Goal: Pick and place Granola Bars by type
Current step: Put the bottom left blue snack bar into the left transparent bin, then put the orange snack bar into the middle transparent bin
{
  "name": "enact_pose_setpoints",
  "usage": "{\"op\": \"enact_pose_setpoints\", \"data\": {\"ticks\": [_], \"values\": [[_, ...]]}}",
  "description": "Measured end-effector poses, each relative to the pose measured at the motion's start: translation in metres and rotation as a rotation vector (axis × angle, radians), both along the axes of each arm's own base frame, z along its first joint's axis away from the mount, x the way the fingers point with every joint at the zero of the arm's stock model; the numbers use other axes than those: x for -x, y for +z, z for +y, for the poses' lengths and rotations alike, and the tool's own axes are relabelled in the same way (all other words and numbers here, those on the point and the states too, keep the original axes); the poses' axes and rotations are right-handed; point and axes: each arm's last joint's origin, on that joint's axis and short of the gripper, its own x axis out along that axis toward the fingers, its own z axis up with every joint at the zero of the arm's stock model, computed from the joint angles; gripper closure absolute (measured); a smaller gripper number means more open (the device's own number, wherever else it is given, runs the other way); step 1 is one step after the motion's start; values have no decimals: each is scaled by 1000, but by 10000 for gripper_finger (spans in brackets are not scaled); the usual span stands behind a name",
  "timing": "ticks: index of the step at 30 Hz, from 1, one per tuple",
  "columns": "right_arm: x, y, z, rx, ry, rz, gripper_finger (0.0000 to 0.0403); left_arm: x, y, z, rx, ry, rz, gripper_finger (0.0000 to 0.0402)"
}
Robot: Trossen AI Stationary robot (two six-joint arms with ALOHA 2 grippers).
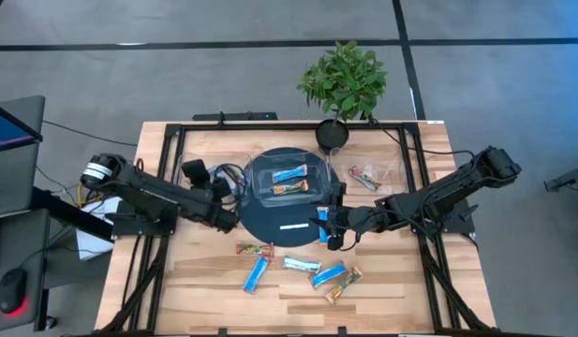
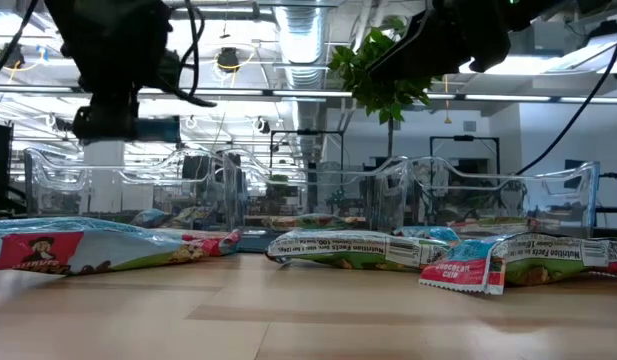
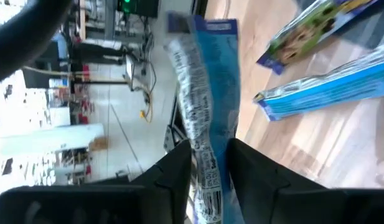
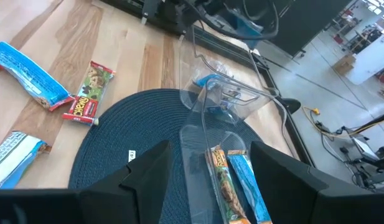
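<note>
My left gripper (image 3: 210, 177) is shut on a bright blue granola bar (image 3: 207, 93) and hangs above the clear container left of the dark round mat. It also shows high up in the low view (image 2: 118, 120). My right gripper (image 4: 210, 174) is open over the mat's right edge (image 1: 331, 227), holding nothing, with a blue wrapper (image 1: 323, 227) right beside it. A clear container (image 1: 289, 178) on the mat holds a blue bar and a tan bar. Several bars lie flat on the wood near the table's near edge: blue (image 1: 257, 274), silver-green (image 1: 303, 265), tan (image 1: 254, 248). My left gripper pinches the blue bar between its two fingers (image 3: 179, 177), on the wrapper's printed end (image 3: 210, 155). The fingers lie along the bar, and the rest of it sticks out past the fingertips. It is lifted clear of the table.
A second clear container (image 1: 368, 176) with a tan bar stands right of the mat, and a third (image 1: 214, 168) stands left of it. A small white label strip (image 1: 293, 226) lies on the mat. A potted plant (image 1: 343, 84) stands at the far edge. Black rails frame the table.
</note>
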Motion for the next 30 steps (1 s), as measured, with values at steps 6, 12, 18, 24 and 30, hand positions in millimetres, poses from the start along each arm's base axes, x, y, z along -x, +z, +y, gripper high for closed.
{"op": "enact_pose_setpoints", "data": {"ticks": [6, 12, 18, 24, 30], "values": [[0, 0, 0, 0, 0, 0, 187, -4, -3, 10, 18, 21, 4, 251], [0, 0, 0, 0, 0, 0, 187, -4, -3, 12, 19, 5, 39, 226], [0, 0, 0, -8, -4, -3, 187, 0, 3, 13, -31, -10, 91, 223], [-1, 1, 0, -26, 1, -16, 187, -1, 24, -3, -123, -101, -53, 223], [-2, 1, 4, -88, 105, -9, 187, 13, 50, -33, -218, -291, -329, 223]]}}
